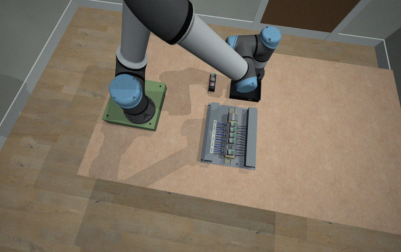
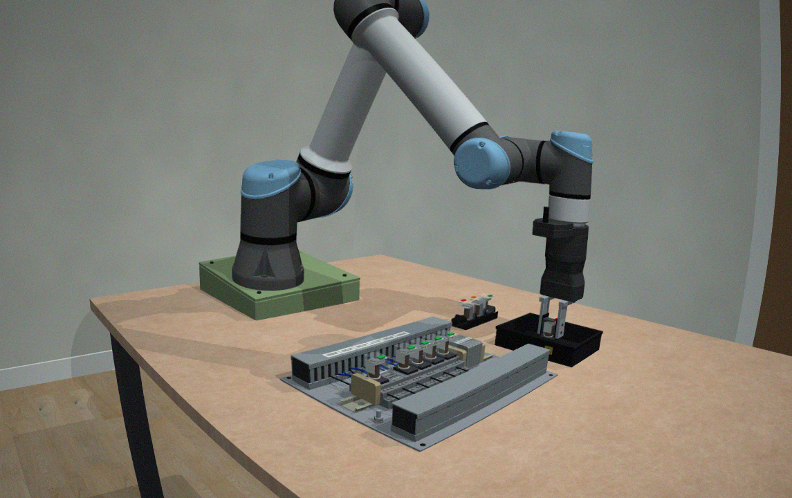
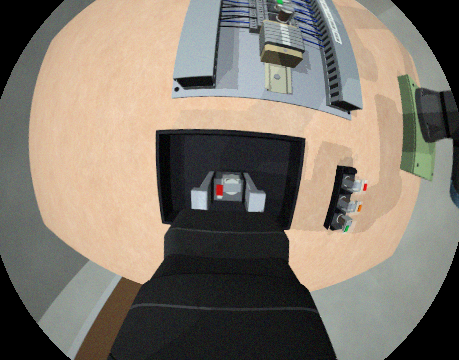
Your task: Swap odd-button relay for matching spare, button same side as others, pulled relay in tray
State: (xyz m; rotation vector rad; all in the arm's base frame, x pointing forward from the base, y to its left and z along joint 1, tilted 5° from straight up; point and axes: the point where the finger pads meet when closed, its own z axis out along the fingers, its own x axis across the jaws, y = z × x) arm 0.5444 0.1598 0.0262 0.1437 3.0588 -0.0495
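Observation:
My gripper [image 2: 551,320] [image 3: 228,181] is shut on the pulled relay [image 2: 548,326] [image 3: 229,187], which has a red test button. It holds the relay low inside the black tray [image 1: 252,94] [image 2: 579,346] [image 3: 171,174]; I cannot tell whether the relay touches the tray floor. In the top view the arm hides the gripper. The relay row [image 1: 232,135] [image 2: 426,353] on the panel shows green buttons, with one empty socket [image 1: 230,146] [image 2: 391,370] near one end. The spare holder [image 1: 212,83] [image 2: 479,319] [image 3: 344,208] carries three spares with red, orange and green buttons.
The grey panel [image 1: 208,150] [image 2: 448,427] [image 3: 196,40] has two raised wire ducts along its long sides. The arm's green base [image 1: 158,93] [image 2: 274,294] stands at the table's back left. The spare holder stands close beside the tray.

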